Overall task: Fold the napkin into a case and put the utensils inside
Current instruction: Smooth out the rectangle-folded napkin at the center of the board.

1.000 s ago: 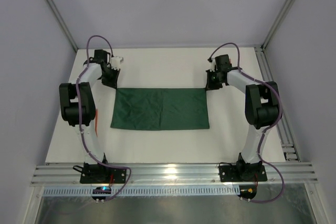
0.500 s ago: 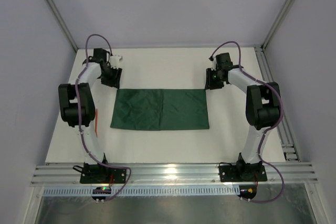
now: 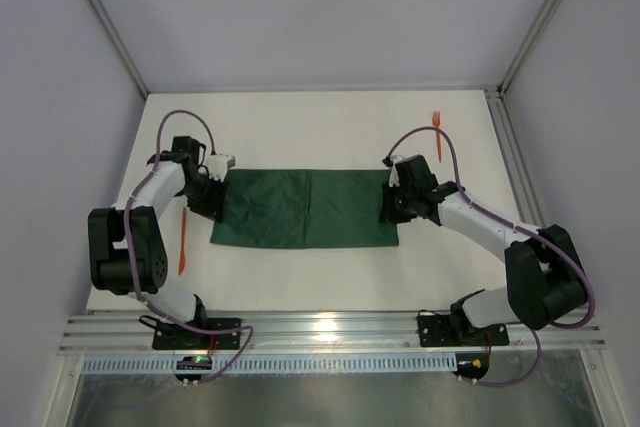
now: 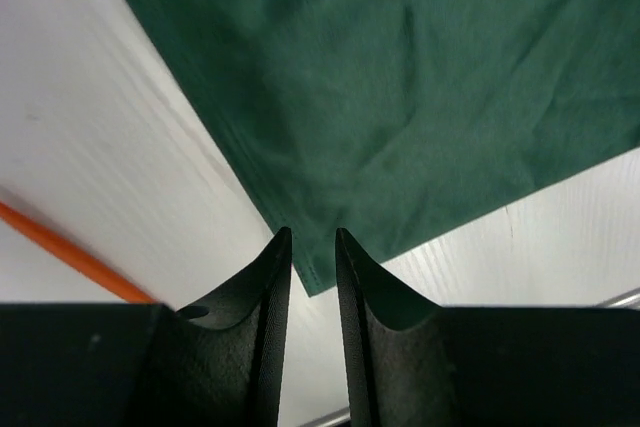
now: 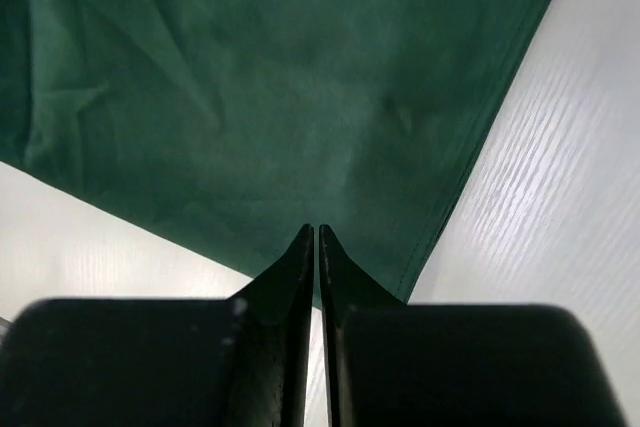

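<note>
Your left fingers (image 4: 282, 257) stand narrowly parted, with a left corner of the napkin (image 4: 400, 97) lying in the slit between them; I judge they have no hold on it yet. Your right fingers (image 5: 308, 247) are pressed together above the napkin near a right corner. No cloth is nipped between them.

The napkin lies flat on the bench (image 3: 300, 132) as a long dark green rectangle, with a crease across its middle. One orange utensil (image 3: 437, 133) lies well beyond the napkin's far right corner. The second utensil (image 3: 183, 239) lies just beside the napkin's left short edge.

Expect the cloth to be light, limp and quick to sag or drag. Take it at the corners, pinching every layer, and lift both ends evenly, since a one-sided pull would likely skew the fold. The utensils look thin, stiff and slick, so grip them across the handle.
</note>
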Controlling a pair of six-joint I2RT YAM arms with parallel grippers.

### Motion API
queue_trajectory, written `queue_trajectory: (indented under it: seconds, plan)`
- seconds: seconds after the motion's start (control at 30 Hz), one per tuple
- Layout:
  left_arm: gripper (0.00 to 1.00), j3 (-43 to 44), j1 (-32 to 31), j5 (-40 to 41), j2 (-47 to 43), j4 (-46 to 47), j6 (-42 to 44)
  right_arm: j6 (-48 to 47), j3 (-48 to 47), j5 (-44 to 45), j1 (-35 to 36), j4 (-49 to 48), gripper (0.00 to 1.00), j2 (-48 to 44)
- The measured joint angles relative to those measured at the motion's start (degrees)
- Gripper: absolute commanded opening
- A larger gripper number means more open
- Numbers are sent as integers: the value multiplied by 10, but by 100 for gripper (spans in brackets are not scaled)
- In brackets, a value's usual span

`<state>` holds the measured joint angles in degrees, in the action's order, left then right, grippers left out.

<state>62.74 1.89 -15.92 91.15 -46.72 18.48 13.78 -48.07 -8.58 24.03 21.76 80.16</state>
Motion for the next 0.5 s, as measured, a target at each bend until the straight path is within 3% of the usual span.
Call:
queue_trajectory:
  seconds: [0.2, 0.5]
  plan:
    - [26, -64, -4, 3, 6, -12, 2, 63, 110, -11, -2, -30, 4, -3]
    - [24, -79, -5, 33, 36, 7, 12, 124, 148, -3, -19, -68, 4, -28]
